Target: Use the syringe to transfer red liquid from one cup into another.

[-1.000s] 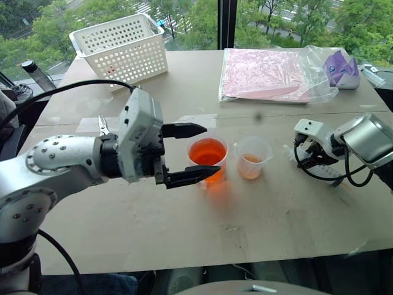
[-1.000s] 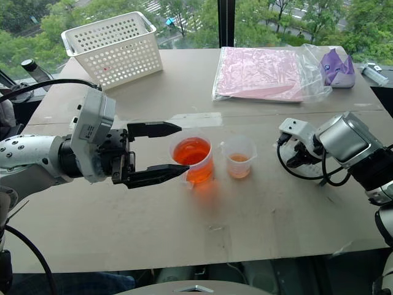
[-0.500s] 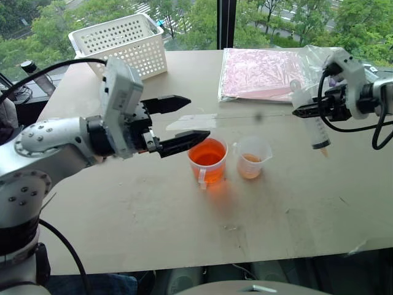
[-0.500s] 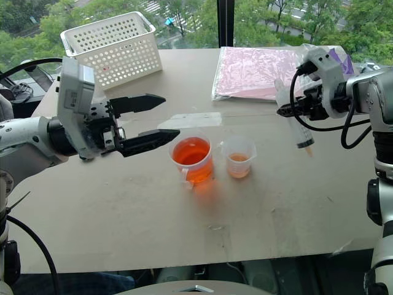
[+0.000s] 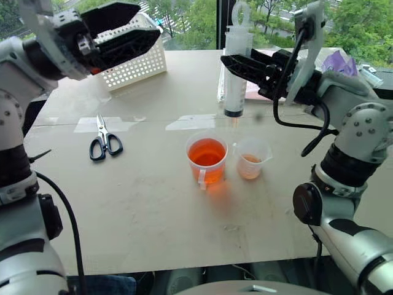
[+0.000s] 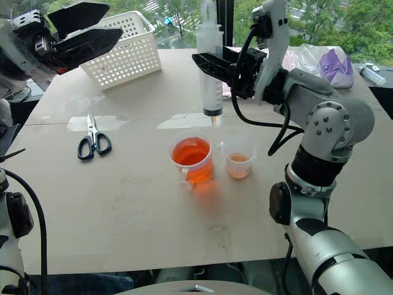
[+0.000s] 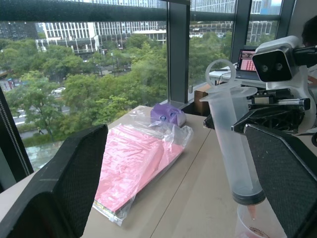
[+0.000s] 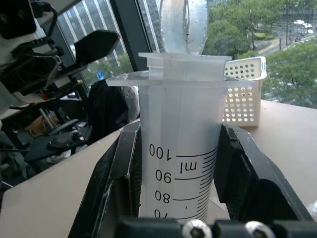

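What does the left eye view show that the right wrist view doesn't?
Left eye view alone: scissors, the handled cup of red liquid, the smaller cup, and the syringe's tip above the cups. Right wrist view alone: the barrel's printed graduation numbers, close up. Both: the syringe, clamped in the right gripper, the white basket, and the open left gripper.

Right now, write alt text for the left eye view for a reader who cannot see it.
The right claw holds the syringe upright, tip down above the two cups: the larger cup of red liquid and the smaller cup. The open left claw is raised near a white basket; scissors lie on the table.
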`<state>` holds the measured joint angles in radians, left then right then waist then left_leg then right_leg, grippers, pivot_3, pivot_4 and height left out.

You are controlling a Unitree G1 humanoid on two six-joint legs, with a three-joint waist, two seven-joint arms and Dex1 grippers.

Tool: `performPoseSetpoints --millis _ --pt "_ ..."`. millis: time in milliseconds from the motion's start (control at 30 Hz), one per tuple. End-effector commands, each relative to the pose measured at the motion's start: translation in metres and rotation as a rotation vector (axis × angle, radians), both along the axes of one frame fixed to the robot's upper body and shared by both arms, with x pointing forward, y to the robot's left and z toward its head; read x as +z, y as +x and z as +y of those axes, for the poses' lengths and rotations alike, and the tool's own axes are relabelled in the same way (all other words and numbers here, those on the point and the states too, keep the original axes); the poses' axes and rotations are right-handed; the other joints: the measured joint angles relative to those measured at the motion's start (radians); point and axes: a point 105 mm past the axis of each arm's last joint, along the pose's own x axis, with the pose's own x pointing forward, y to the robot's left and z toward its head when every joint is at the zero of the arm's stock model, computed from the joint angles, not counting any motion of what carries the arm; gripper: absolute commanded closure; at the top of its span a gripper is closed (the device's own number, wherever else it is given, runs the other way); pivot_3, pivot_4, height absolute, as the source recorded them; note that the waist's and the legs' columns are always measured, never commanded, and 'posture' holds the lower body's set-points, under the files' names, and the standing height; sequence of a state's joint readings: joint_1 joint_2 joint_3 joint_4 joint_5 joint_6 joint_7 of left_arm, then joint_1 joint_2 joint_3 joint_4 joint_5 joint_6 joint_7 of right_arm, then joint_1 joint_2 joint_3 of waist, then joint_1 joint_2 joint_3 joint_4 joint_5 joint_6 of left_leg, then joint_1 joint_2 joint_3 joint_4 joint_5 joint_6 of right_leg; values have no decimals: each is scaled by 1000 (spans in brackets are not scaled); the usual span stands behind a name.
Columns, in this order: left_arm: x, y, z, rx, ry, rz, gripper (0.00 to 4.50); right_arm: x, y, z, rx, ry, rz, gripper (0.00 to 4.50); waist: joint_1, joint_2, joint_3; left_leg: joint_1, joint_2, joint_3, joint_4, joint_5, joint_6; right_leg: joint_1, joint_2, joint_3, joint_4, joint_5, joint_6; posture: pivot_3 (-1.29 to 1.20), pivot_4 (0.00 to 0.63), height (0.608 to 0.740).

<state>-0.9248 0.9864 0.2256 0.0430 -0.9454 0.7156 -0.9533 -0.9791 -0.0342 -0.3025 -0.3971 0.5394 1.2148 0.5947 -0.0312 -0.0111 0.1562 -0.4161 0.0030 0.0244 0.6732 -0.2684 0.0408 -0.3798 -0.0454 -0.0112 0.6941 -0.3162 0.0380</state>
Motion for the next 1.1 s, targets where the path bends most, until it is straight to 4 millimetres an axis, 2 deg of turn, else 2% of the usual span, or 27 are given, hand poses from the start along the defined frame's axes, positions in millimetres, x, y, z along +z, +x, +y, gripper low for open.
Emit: performPoseSetpoints --millis 33,167,233,400,567,767,900,1100 --pt "8 -6 5 -11 15 -48 0 11 -21 14 51 42 -173 2943 -10 0 0 0 0 -1 0 0 0 0 0 0 0 0 0 0 150 740" --pt "3 -8 2 -36 21 -35 0 -5 -26 31 90 39 -188 2943 -17 0 0 1 1 0 1 1 -1 0 -1 1 0 0 0 0 150 740" --pt "-3 -13 -2 -70 38 -23 0 -24 -28 39 109 -22 -210 2943 -17 0 0 1 2 0 1 1 -1 0 -2 1 0 0 0 0 150 740" --pt "-23 -17 -5 -91 125 14 0 -53 -26 43 116 -97 -228 2943 -13 -1 0 1 2 0 2 1 -1 1 -2 3 0 0 0 0 150 740" --pt "-35 -20 -7 -125 180 40 0 -59 -24 43 115 -96 -230 2943 -11 -1 0 1 2 -1 2 1 -1 1 -2 3 0 0 0 0 150 740" --pt "-42 -18 -18 -180 193 45 0 -62 -23 43 115 -98 -232 2943 -9 -2 0 1 2 -1 2 1 -1 1 -2 3 0 0 0 0 150 740" --pt "-44 -14 -38 -257 161 50 0 -67 -23 44 124 -108 -224 2943 -4 -4 0 0 2 -2 3 1 -1 1 -3 3 0 0 0 0 150 740" --pt "-47 -10 -49 -302 147 59 0 -68 -23 45 129 -111 -225 2943 -12 -4 0 0 2 -2 3 1 -1 1 -2 3 0 0 0 0 150 740"
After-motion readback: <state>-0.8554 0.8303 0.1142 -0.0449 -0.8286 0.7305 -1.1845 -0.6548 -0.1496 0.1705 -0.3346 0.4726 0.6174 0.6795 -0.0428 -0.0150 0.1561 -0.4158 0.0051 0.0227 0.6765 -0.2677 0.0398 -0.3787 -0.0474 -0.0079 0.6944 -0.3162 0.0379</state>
